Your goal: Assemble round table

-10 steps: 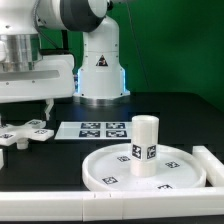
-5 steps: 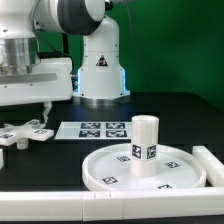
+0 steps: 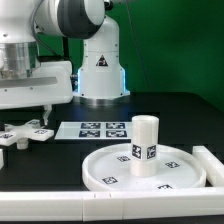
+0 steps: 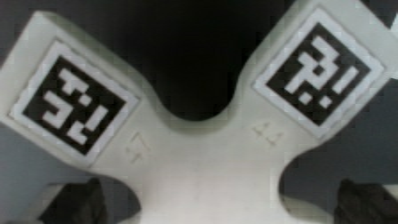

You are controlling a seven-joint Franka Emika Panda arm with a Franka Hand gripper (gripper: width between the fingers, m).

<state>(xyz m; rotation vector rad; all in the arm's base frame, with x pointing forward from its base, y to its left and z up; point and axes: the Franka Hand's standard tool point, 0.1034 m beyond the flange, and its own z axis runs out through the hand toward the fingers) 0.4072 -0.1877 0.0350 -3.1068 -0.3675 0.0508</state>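
Exterior view: the tool hangs over the far side of the tabletop on the exterior view's left, just above the cross-shaped foot piece, which lies flat and isn't lifted. Only one finger shows clearly from here. The marker board lies beside the foot piece. Nearer the camera is the round disc, flat with its rim up, and the leg stands upright in the middle of it. A white bar lies just off the disc on the exterior view's right.

Wrist view: super close on the foot piece, with two tagged arms spreading out. The tool is spread wide, its dark fingertips sitting either side of the middle of the cross. It's got hold of nothing as far as I can see.
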